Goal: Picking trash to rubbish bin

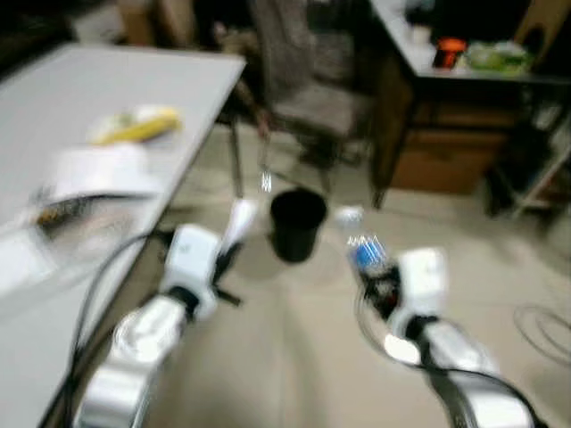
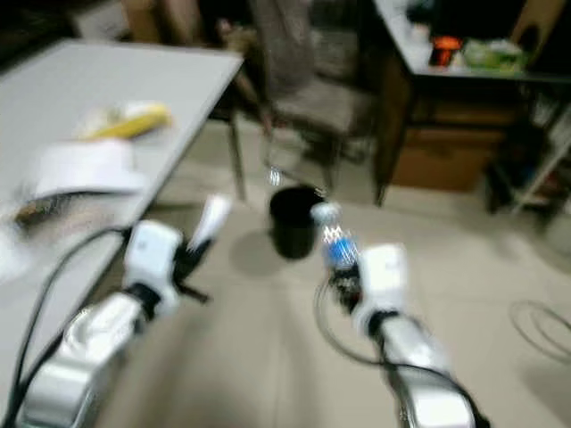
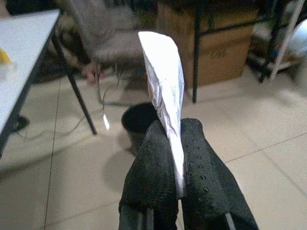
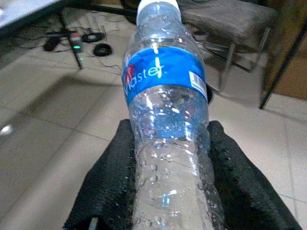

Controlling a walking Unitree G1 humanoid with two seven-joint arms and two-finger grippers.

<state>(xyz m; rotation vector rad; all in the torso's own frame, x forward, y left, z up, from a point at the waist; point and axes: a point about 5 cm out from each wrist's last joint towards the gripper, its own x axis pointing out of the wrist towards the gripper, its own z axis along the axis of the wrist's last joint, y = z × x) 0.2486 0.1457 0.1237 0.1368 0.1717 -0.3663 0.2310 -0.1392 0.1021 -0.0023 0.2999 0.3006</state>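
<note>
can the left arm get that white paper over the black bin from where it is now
Probably yes. The left gripper, jaws shut on the white paper, faces the black bin across bare floor with nothing between, though it looks somewhat short of the rim.

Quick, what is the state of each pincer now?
Left pincer: closed on a white paper scrap.
Right pincer: closed on a water bottle.
</note>
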